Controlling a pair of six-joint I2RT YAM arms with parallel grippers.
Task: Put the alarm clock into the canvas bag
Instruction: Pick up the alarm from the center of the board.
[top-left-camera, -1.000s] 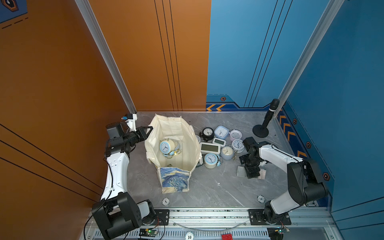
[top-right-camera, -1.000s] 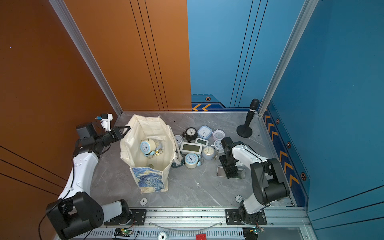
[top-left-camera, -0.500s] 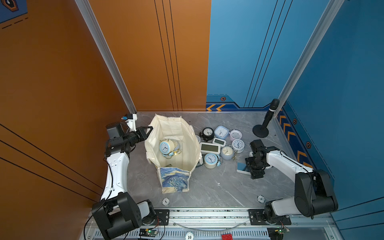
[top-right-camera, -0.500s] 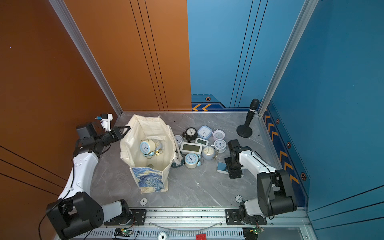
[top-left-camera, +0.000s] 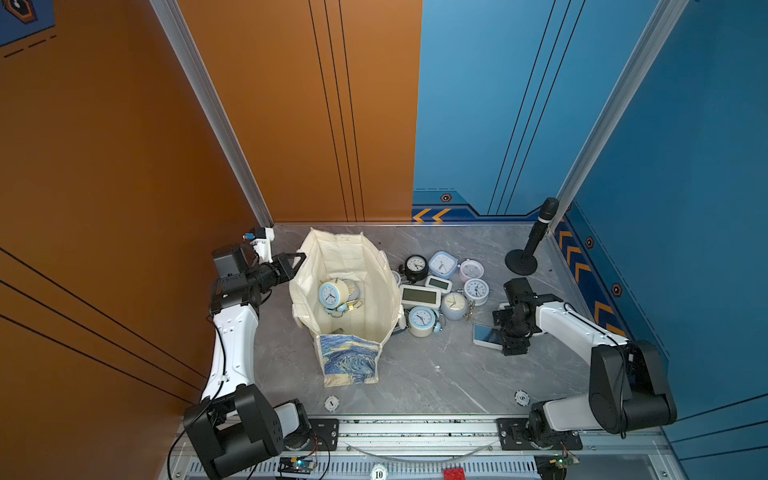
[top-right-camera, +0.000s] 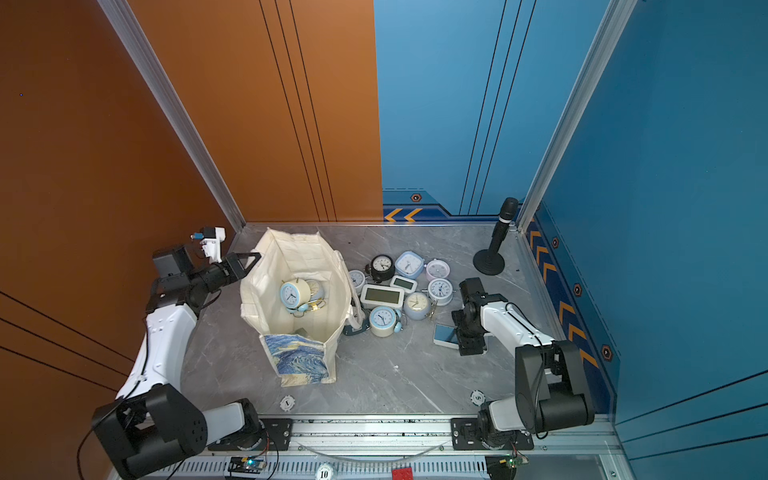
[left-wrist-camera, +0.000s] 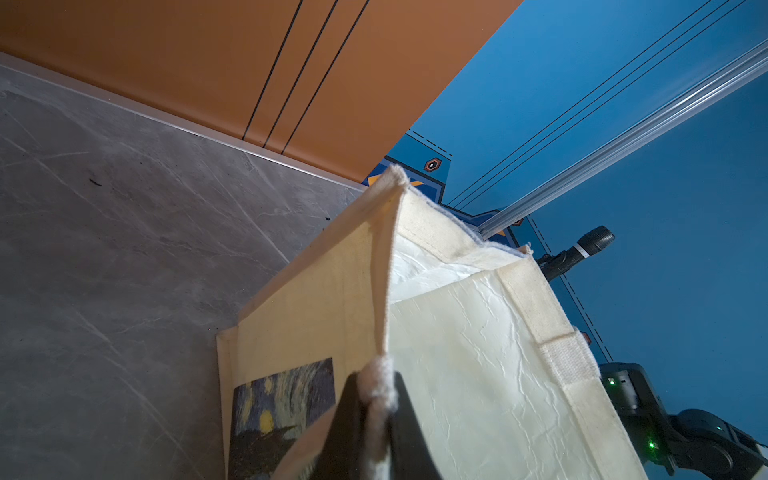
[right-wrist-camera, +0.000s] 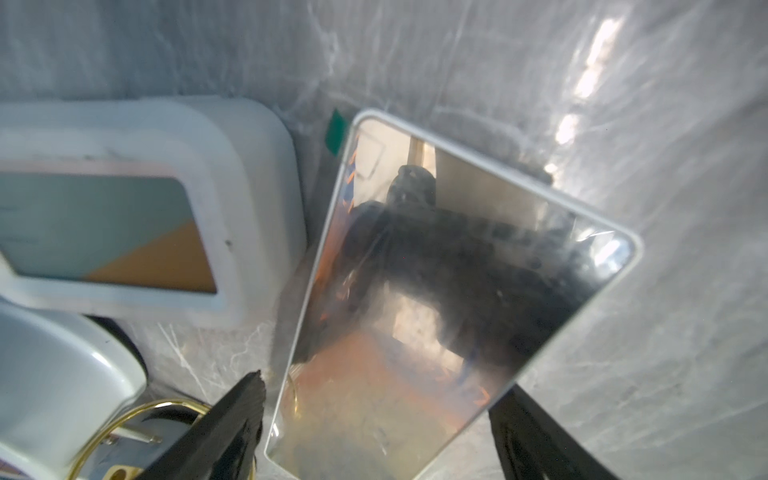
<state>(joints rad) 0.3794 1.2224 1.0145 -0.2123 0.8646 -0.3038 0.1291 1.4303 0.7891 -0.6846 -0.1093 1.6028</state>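
Slippage threatens: right jaws, open astride the mirror-faced alarm clock (right-wrist-camera: 449, 291) lying on the table (top-left-camera: 436, 374), could skid off its thin edges, while left jaws clamp the rim of the canvas bag (left-wrist-camera: 316, 316).

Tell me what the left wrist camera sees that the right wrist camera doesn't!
Only left wrist: the left pincer pinching the rim of the canvas bag, plus a microphone. Only right wrist: the open right pincer straddling a flat mirrored clock, beside a white digital clock. Both: the grey table.
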